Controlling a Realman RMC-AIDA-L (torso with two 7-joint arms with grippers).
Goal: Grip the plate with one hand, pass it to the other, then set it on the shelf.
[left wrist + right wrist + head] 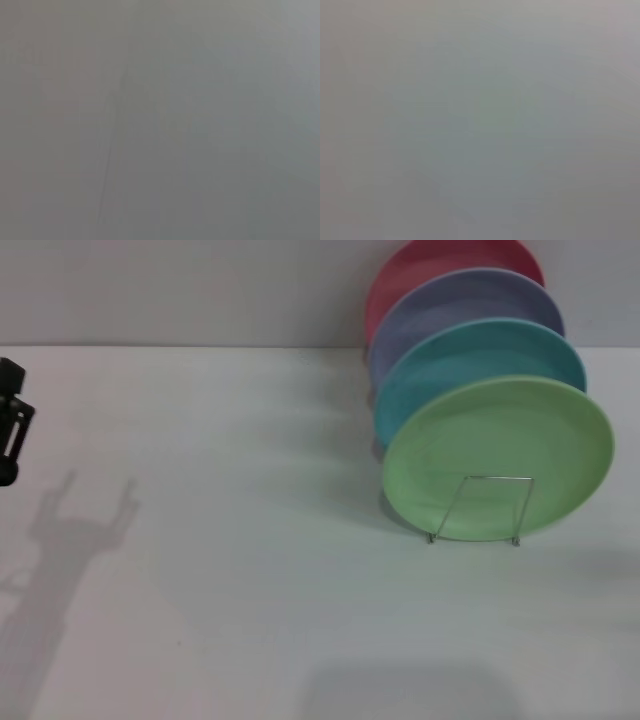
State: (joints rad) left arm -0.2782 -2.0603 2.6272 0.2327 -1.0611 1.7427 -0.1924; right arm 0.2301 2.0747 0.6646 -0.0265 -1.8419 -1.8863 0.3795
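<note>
The light-green plate [497,430] stands upright on its edge at the right of the white table, at the front of a row of plates. It rests in the thin silver wire shelf [497,478], whose front wire loop crosses the plate's lower part. A black part of my left gripper [10,425] shows at the far left edge of the head view, far from the plate. My right gripper is out of view. Both wrist views show only a plain grey surface.
Behind the green plate stand a turquoise-blue plate [485,352], a lavender plate [470,302] and a red plate [435,262], all upright in the same row. The white table [250,570] stretches to the left and front. A grey wall is behind.
</note>
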